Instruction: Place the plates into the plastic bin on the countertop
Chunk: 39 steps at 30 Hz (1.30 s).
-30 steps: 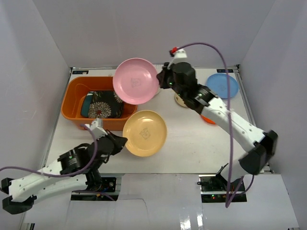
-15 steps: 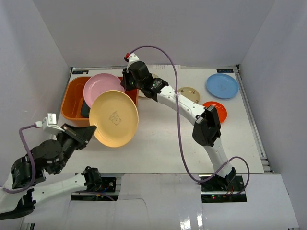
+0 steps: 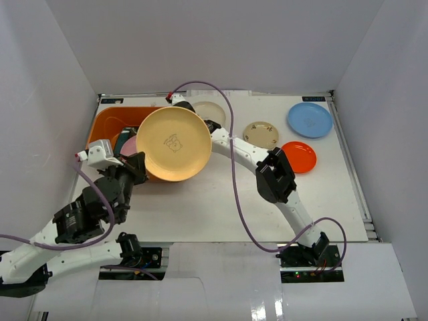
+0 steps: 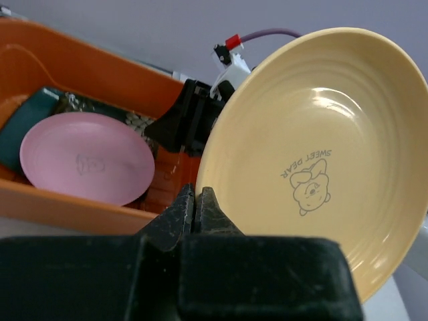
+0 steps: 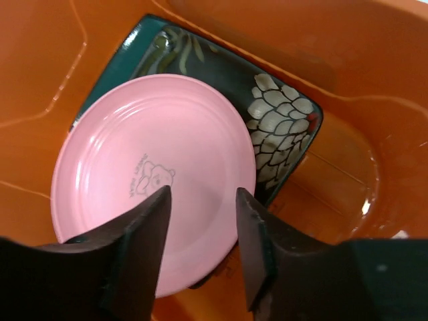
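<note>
My left fingers [image 4: 198, 206] clamp the yellow plate [image 4: 314, 160] by its rim, tilted for the orange bin [image 5: 334, 53]; right fingers [image 5: 140, 247] gape (empty) over the pink plate [image 5: 154, 167] inside.

Seen from above, the upheld tan plate [image 3: 174, 144] hides the right gripper [image 5: 202, 194] and much of the orange bin [image 3: 107, 124], so only a sliver of the pink plate [image 3: 130, 146] shows. In the right wrist view the pink plate covers most of the black floral plate [image 5: 284, 124], and a dark green strip [image 5: 110, 77] beside it may be the teal plate's edge. In the left wrist view the tan plate runs off the right edge, its lower rim lost behind the blurred left gripper [image 4: 194, 200].
</note>
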Each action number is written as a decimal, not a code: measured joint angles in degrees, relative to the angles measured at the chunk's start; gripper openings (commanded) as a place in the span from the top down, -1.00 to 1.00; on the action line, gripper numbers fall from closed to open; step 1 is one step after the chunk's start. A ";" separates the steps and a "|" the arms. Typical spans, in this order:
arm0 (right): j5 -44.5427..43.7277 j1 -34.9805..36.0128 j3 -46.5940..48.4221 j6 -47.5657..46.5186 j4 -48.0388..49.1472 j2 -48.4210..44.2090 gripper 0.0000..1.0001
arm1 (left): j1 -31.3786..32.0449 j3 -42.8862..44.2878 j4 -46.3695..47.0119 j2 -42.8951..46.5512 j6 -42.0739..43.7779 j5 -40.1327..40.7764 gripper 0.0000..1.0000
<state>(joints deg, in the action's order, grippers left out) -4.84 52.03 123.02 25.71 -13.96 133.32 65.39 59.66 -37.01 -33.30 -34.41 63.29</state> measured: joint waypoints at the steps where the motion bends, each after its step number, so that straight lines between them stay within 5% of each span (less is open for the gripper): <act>1: 0.09 0.04 0.00 -0.09 0.46 -0.09 -0.09 | 0.02 -1.88 4.31 0.02 3.13 0.50 1.00; 6: -0.79 -0.42 -4.94 -0.22 1.88 -4.70 -0.09 | 0.00 -4.48 17.44 -2.25 12.90 3.50 1.00; 14: -1.16 -8.17 -27.67 1.95 10.16 -28.55 -0.04 | -2.56 -1.95 32.74 -9.62 20.28 0.52 1.00; 22: -2.05 -23.37 -46.49 2.80 15.78 -46.73 -0.01 | -33.79 -0.22 24.63 -24.37 6.25 -23.61 1.00; 29: -2.51 -29.94 -62.60 0.07 13.88 -57.35 -0.01 | -57.16 -3.26 16.63 -24.92 -0.26 -38.95 1.00; 35: -1.60 -34.14 -69.29 -2.49 13.60 -63.58 -0.02 | -70.20 -10.60 15.04 -27.54 -2.93 -47.80 0.98; 39: -1.62 -35.23 -70.29 -4.37 13.49 -63.89 -0.02 | -72.57 -12.81 16.74 -32.17 -3.87 -51.52 0.82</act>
<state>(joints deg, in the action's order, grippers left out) -6.46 16.80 52.73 21.34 -0.47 69.43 -7.18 46.85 -20.27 -65.47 -38.28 11.77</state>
